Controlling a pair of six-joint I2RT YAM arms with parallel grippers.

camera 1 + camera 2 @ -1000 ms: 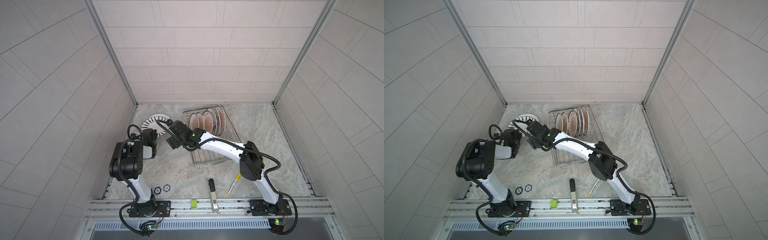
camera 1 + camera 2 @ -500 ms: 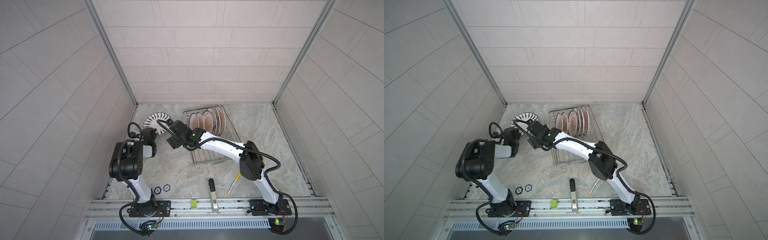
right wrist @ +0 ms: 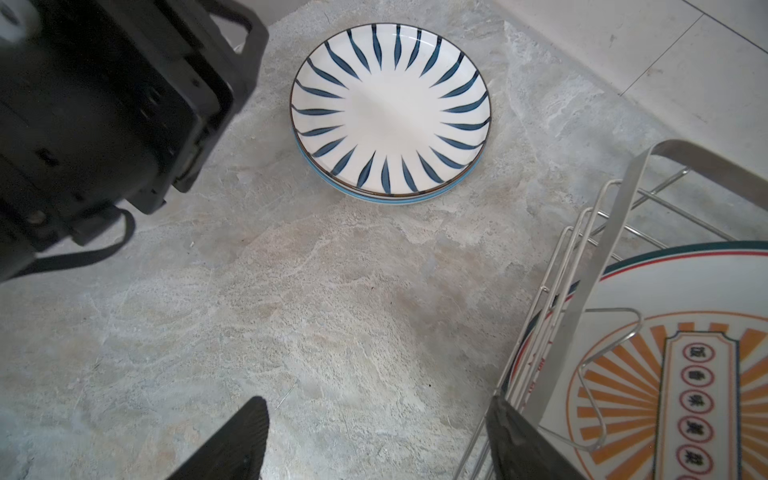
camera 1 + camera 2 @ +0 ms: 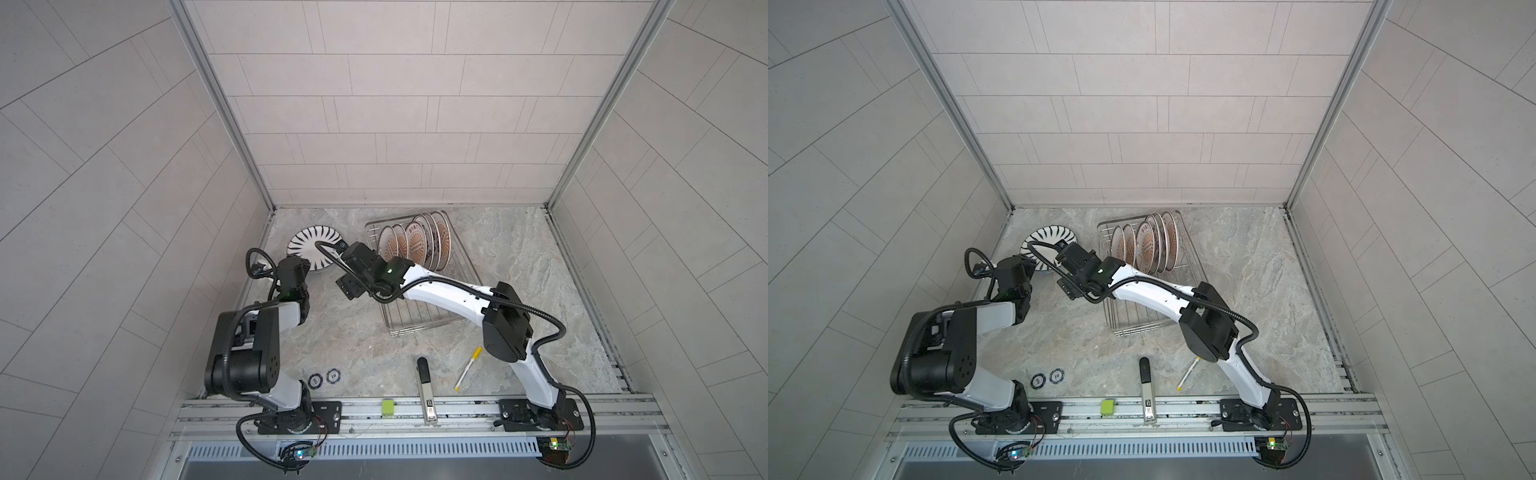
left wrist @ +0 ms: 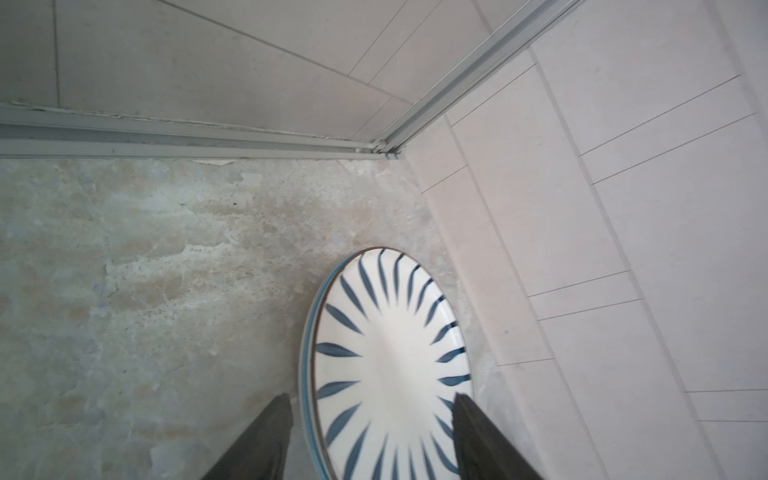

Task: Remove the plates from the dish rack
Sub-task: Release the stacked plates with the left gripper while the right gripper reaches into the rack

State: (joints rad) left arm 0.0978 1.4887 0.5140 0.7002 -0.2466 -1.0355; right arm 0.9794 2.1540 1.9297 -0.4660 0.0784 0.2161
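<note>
Two white plates (image 4: 318, 249) (image 4: 1050, 245) with dark radial stripes lie stacked flat at the table's back left. My left gripper (image 5: 374, 415) is open, its fingers above the top plate's (image 5: 390, 353) near edge without touching it. In both top views it (image 4: 308, 266) (image 4: 1030, 266) sits at that stack's front edge. The wire dish rack (image 4: 415, 330) (image 4: 1142, 328) holds several upright sunburst plates (image 4: 415, 245) (image 4: 1148, 247). My right gripper (image 3: 374, 415) (image 4: 351, 251) is open and empty over bare table between the stack (image 3: 390, 112) and the rack's end (image 3: 615, 232).
Near the front edge lie two poker chips (image 4: 324, 378), a black and silver tool (image 4: 426, 386), a yellow-tipped marker (image 4: 467, 370) and a green block (image 4: 387, 406). Tiled walls close in the back and both sides, with the stack near the back left corner.
My left gripper has opened and let go of the striped plate, which now lies flat on the stack. The right arm has hardly moved.
</note>
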